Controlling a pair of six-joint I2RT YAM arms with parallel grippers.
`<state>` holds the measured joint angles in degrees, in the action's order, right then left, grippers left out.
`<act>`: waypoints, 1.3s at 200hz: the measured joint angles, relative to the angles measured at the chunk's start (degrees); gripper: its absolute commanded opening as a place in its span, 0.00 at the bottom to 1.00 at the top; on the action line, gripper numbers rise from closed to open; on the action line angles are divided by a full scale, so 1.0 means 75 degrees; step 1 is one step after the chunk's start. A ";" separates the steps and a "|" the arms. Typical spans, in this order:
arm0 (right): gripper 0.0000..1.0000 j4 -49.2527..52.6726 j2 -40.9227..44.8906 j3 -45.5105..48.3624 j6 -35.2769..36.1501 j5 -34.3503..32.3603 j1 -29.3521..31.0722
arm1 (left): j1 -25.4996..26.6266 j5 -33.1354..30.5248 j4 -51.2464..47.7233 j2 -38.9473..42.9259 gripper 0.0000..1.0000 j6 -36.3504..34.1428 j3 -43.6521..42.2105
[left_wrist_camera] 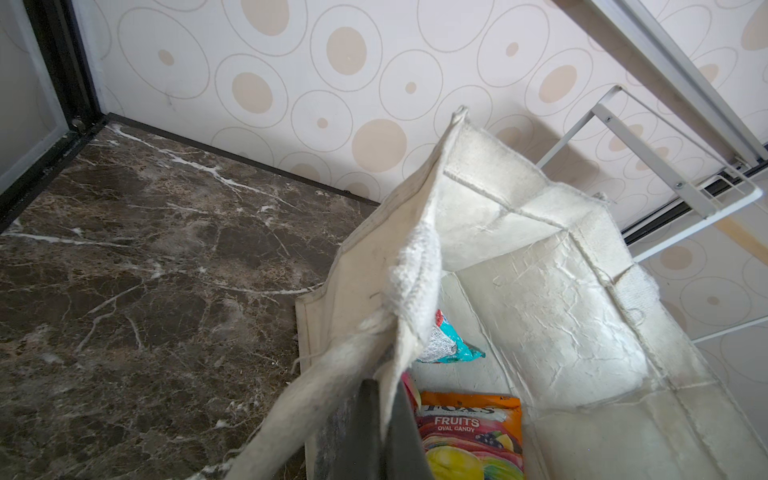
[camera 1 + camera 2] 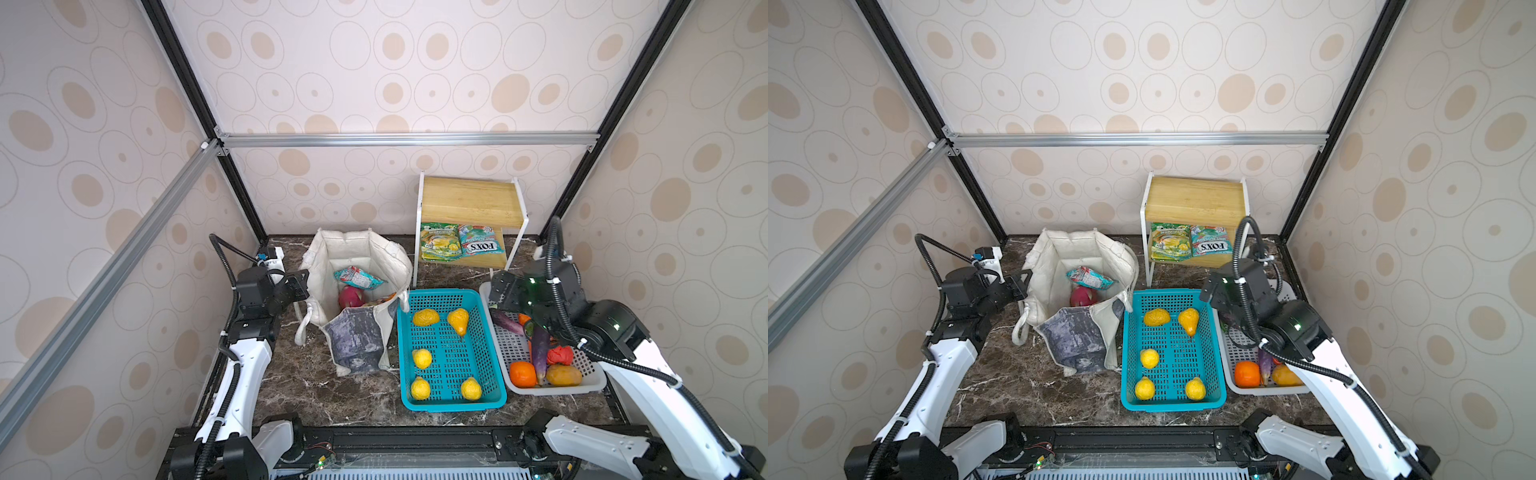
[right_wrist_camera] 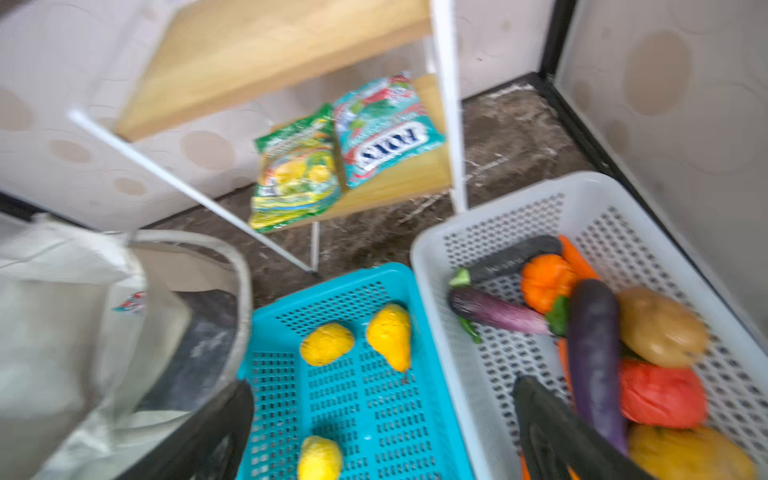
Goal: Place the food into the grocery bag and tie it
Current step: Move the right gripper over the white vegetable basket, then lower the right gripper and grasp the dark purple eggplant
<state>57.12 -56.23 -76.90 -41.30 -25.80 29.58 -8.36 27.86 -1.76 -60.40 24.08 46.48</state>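
The grocery bag [image 2: 353, 336] stands open at centre left in both top views. The left gripper [image 1: 384, 432] is closed on its rim; it should hold the mouth wide. The right gripper [image 3: 384, 388], jaws fully apart and empty, hangs by the white basket [image 2: 552, 390]. I judge it should take the purple eggplant [image 3: 594, 353] across the middle. The orange packet [image 1: 469, 428] in the bag reads "FRUITS OVAL CANDY"; the teal packet [image 2: 482, 247] on the shelf [image 2: 469, 199] reads "FOX'S".

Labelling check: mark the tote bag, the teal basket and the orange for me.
tote bag [image 2: 353, 336]: in a top view, on its dark printed side.
teal basket [image 2: 454, 405]: in a top view, on its near rim.
orange [image 2: 523, 374]: in a top view, on its middle.
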 measured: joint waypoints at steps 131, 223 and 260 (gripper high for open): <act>0.97 -0.0935 -0.0495 0.3427 0.1017 0.0799 -0.3340 | 0.0000 -0.0073 -0.0029 0.0041 0.00 -0.0102 0.0000; 0.77 -0.2349 -0.1556 0.4022 0.1518 0.0548 -0.3547 | 0.0000 -0.0076 -0.0029 0.0041 0.00 -0.0105 -0.0009; 0.76 -0.2629 -0.1816 0.4264 0.1580 0.0519 -0.3628 | 0.0000 -0.0076 -0.0029 0.0041 0.00 -0.0105 -0.0009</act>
<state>37.41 -69.84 -44.93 -29.45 -21.91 2.37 -8.36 27.29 -1.98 -60.10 23.29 46.41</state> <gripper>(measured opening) 0.756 0.047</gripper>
